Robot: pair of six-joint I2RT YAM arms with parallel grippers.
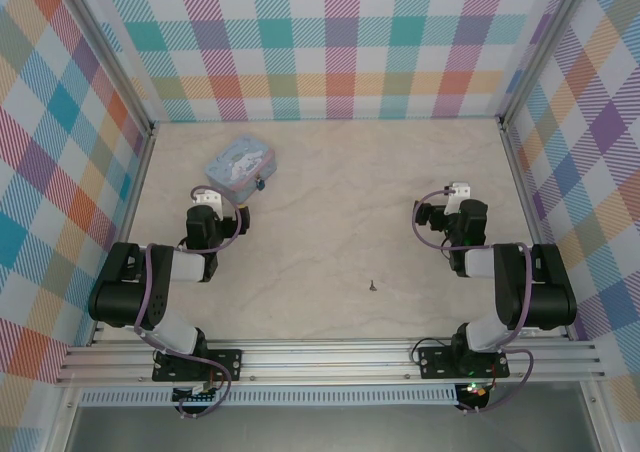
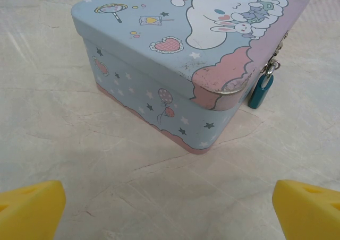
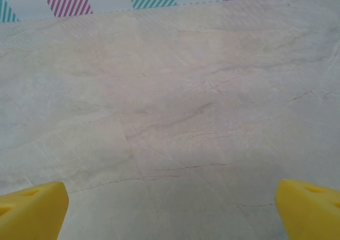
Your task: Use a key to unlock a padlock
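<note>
A tiny blue padlock (image 2: 261, 91) hangs by its silvery shackle from the clasp of a pale blue cartoon-printed tin (image 2: 180, 54). In the top view the padlock (image 1: 261, 183) is a small dot on the right side of the tin (image 1: 240, 165). The dark grey key (image 1: 371, 286) lies alone on the table, between the two arms and nearer the front. My left gripper (image 1: 206, 201) sits just in front of the tin, open, its yellow fingertips (image 2: 29, 211) wide apart over bare table. My right gripper (image 1: 458, 191) is open too, far right of the key, its fingertips (image 3: 32, 208) spread.
The marble-patterned table (image 1: 340, 222) is boxed in by plaid walls on three sides, with metal rails along the left and right edges. An aluminium rail (image 1: 330, 357) carrying the arm bases runs along the front. The tin stands at the back left.
</note>
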